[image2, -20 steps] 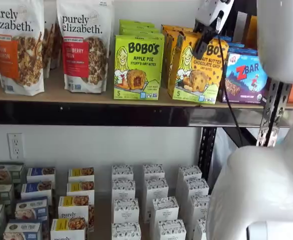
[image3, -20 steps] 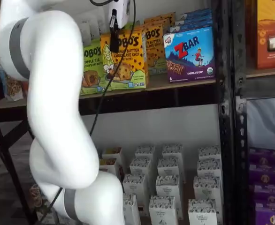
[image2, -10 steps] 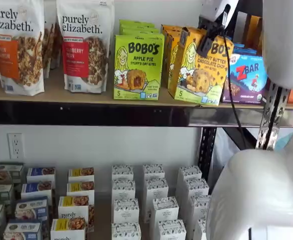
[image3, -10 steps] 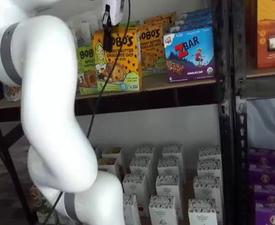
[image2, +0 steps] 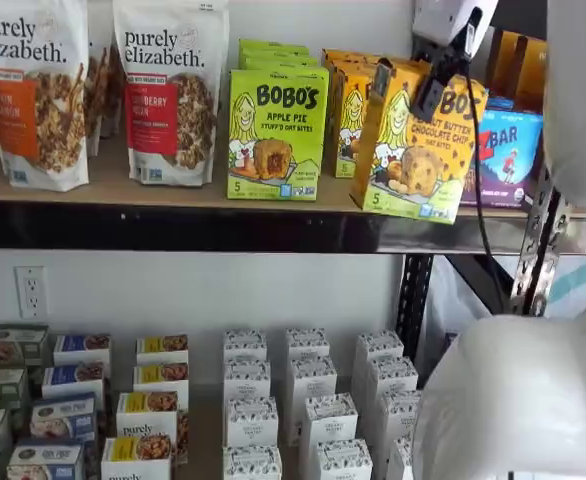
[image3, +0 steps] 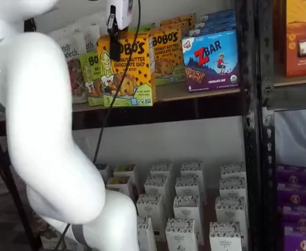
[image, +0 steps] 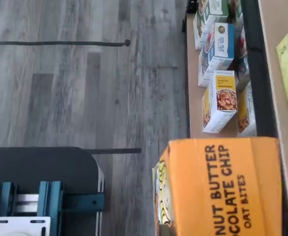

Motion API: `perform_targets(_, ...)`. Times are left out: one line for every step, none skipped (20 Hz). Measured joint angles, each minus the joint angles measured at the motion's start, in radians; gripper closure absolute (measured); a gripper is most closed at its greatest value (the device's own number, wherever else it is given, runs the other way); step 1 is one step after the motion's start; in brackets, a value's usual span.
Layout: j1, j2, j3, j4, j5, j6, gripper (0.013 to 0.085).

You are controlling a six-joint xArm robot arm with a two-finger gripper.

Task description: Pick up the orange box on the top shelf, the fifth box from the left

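The orange box (image2: 418,150) reads "BOBO'S Peanut Butter Chocolate Chip" and has a cartoon blonde girl. It hangs tilted in front of the top shelf (image2: 173,228), out past the black rail. My gripper (image2: 405,88) is shut on its upper end, one black finger on each side. In a shelf view the box (image3: 127,73) hangs under the gripper (image3: 115,49), ahead of the shelf (image3: 158,107). The wrist view shows the box's orange top face (image: 222,187) close up. More orange boxes alike (image2: 345,110) stand in the row behind.
A lime-green Apple Pie box (image2: 276,135) stands left of the held box and a blue Zbar box (image2: 505,155) right of it. Granola bags (image2: 171,90) stand farther left. Small white boxes (image2: 308,400) fill the lower level. A black upright (image3: 252,104) stands at the right.
The gripper has pulled the orange box forward out of its row, off the shelf board and past the rail. The white arm has swung with it.
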Motion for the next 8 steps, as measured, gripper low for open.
perform_targets(-0.006,-0.015,0.011,0.003,0.009,-0.003,0.0610)
perform_targets(-0.012,-0.034,0.023,0.004,0.016,-0.006,0.0610)
perform_targets(-0.018,-0.047,0.032,0.006,0.025,-0.009,0.0610)
perform_targets(-0.026,-0.059,0.042,0.010,0.033,-0.013,0.0610)
perform_targets(-0.035,-0.075,0.053,0.014,0.039,-0.019,0.0610)
perform_targets(-0.044,-0.088,0.064,0.017,0.043,-0.025,0.0610)
perform_targets(-0.053,-0.100,0.073,0.019,0.050,-0.031,0.0610)
perform_targets(-0.061,-0.108,0.078,0.021,0.058,-0.037,0.0610)
